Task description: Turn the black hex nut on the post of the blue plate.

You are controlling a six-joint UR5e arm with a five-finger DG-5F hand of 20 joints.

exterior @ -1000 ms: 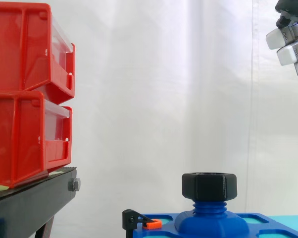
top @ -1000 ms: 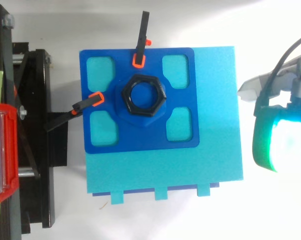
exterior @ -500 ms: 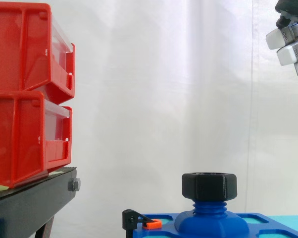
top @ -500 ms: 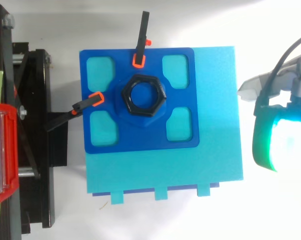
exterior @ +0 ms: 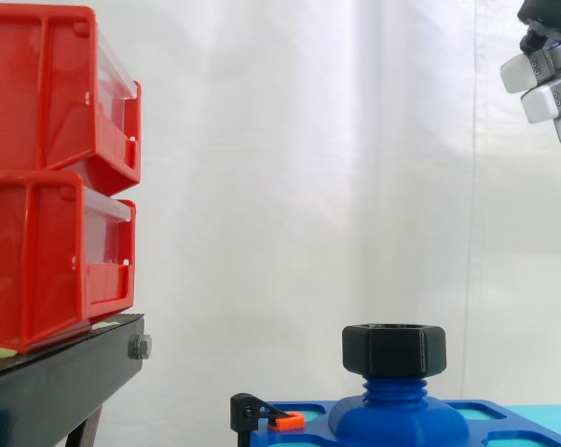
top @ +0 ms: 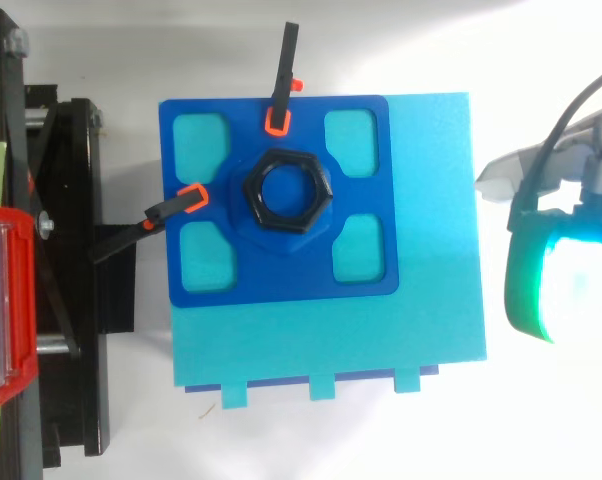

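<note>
1. Well to the left of the black hex nut, stacked on a black stand: red bins, apart from the work and apparently no part of this job.
2. Directly below the nut, serving as a raised base: pale blue block, broad enough to carry the whole fixture.
3. Under the nut, lying flat on that block: blue plate, its threaded post upright through the nut, open to a grasp from above.
4. High above and well to the right of the nut: hand, touching nothing; spread wide or curled, cannot tell. Probably parked there ahead of an approach.
5. Near the top of the post, flats level, thread showing beneath: the nut itself, untouched, so turning seemingly not begun.
6. Just left of the nut and just beyond it, biting the plate's edges: two small black clamps with orange tips, likely pinning the plate against the twist.
</note>
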